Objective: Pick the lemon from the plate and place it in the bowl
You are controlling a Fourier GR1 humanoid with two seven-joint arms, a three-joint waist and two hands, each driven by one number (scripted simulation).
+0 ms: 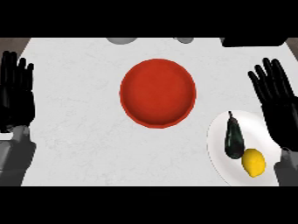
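A yellow lemon (254, 162) lies on the white plate (217, 142) at the lower right, just below a dark green eggplant (233, 136). The red bowl (157, 92) sits in the middle of the counter, up and left of the plate, with nothing in it. My right hand (285, 112) stands open, fingers straight up, over the plate's right edge and a little right of the lemon, not touching it. My left hand (13, 96) rests open at the left edge, fingers up, far from both the bowl and the plate.
The white counter (80, 144) spans the view. At its far edge sit a grey round object (121, 40), a small pale object (184, 40) and a black block (254, 41). Dark wood shows at both upper corners.
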